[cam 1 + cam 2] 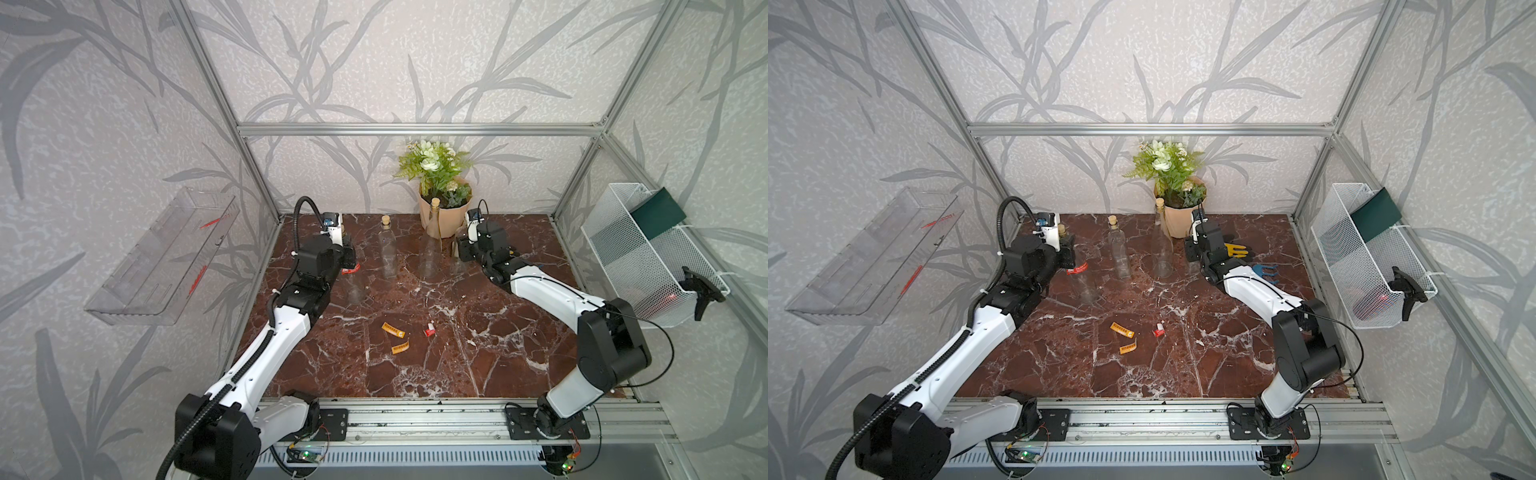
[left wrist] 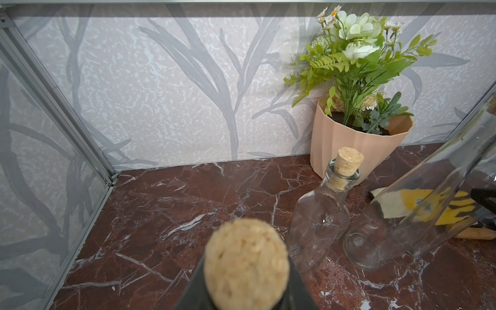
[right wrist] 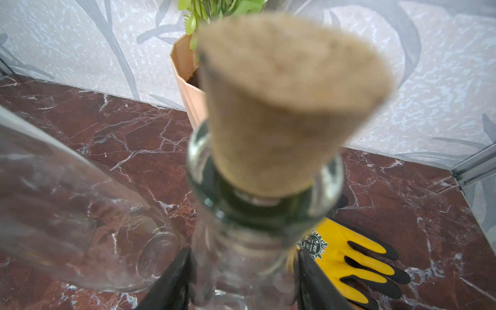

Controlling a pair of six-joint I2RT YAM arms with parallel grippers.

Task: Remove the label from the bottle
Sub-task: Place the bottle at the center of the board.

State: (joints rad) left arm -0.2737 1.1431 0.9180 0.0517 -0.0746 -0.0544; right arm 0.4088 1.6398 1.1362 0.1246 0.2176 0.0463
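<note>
Closest to me, along the bottom of both top views, runs the rail point(image 1: 415, 419) that carries the two arm bases. Above it, mid-frame on the table point(image 1: 498, 365), lie three loose scraps: two orange point(image 1: 393, 330) point(image 1: 400, 347) and one red-and-white point(image 1: 429, 331). Left of centre, my left gripper point(image 1: 1068, 255) is clamped narrowly on the neck of the left bottle point(image 1: 1086, 286), just below its cork point(image 1: 1062, 227). The red label point(image 1: 1077, 269) sits on that bottle right under the gripper, partly hidden by it. Right of centre, my right gripper point(image 3: 243, 284) stands about half wide with its fingers point(image 3: 174, 281) pressed on either side of the right bottle point(image 3: 241, 255). Its big cork point(image 3: 281, 102) blocks most of that wrist view. Two bare corked bottles point(image 1: 387, 257) point(image 1: 430, 253) stand between the arms, and the pot point(image 1: 442, 216) is behind them against the wall. A yellow glove point(image 1: 1235, 250) and a blue glove point(image 1: 1264, 272) lie just right of the right arm.
</note>
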